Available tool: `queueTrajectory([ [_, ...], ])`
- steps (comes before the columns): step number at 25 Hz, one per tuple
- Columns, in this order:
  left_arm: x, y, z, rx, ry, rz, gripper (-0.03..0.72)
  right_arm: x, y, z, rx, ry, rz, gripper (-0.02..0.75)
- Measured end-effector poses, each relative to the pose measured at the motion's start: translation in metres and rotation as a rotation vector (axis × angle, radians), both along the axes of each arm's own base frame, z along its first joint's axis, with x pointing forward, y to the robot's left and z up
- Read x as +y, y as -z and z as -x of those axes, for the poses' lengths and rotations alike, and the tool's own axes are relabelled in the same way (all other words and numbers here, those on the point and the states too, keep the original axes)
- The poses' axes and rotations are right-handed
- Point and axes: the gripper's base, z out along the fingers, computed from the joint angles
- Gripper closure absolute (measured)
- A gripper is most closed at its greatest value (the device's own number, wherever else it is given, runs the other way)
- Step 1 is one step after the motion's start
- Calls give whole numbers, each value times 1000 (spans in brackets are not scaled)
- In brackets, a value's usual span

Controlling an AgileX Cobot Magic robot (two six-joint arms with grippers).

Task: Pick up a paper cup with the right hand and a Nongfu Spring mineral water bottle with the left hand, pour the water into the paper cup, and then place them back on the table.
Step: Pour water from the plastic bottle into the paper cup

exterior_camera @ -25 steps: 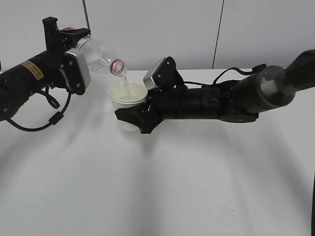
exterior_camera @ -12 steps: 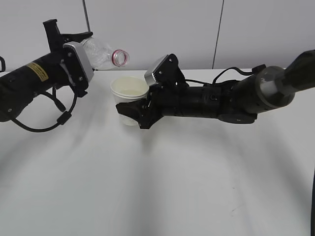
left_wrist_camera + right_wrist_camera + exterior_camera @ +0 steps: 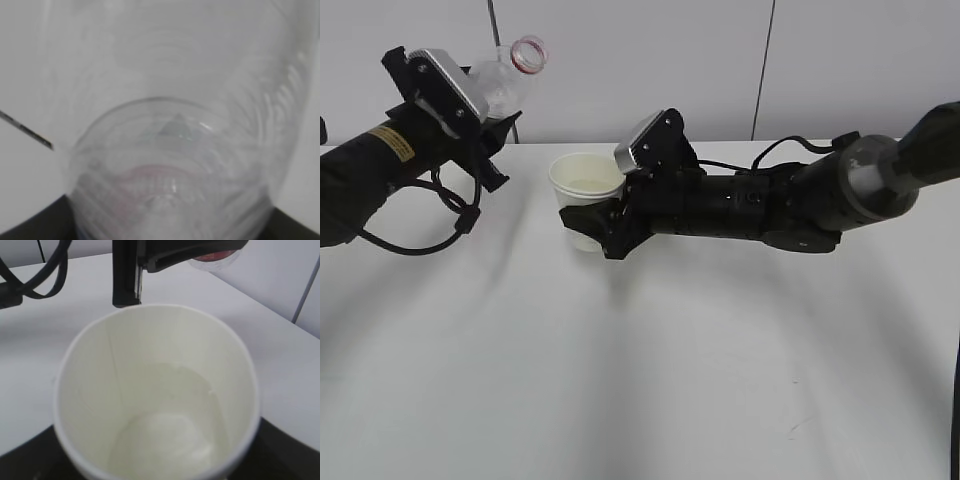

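Observation:
My left gripper point(image 3: 480, 105) is shut on the clear water bottle point(image 3: 510, 75) and holds it tilted, red-ringed mouth up and to the right, above the table's far left. In the left wrist view the bottle point(image 3: 170, 150) fills the frame. My right gripper point(image 3: 592, 222) is shut on the white paper cup point(image 3: 586, 195) and holds it upright just above the table point(image 3: 640, 370), right of the bottle. The right wrist view looks down into the cup point(image 3: 157, 400), which has clear water point(image 3: 172, 435) in its bottom. No water is flowing.
A white wall with dark vertical seams point(image 3: 763, 70) stands behind the table. The left arm's black cable loop point(image 3: 440, 225) hangs down to the tabletop. The right arm point(image 3: 800, 205) stretches across the far right of the table.
The left gripper has swung the bottle from mouth-down over the cup to mouth-up and drawn it back to the left; pouring has stopped. The cup has stayed at about the same height.

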Motion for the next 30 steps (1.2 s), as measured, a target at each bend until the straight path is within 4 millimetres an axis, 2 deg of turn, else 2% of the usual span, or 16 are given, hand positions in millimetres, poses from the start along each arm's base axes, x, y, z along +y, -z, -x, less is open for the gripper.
queueTrajectory([
  [4, 4, 1, -2, 102, -40, 182, 291, -1, -1, -3, -8, 34, -11, 246],
  [13, 9, 8, -3, 311, -120, 366, 291, -9, -2, -10, -2, 118, -29, 246],
  [22, 12, -25, 3, 341, -144, 455, 291, -42, -3, -25, 12, 228, -33, 246],
  [27, 12, -24, 4, 376, -150, 490, 291, -59, -16, -31, -10, 273, -33, 246],
  [30, 10, -15, 12, 389, -138, 499, 291, -76, -19, -36, 3, 315, -35, 246],
])
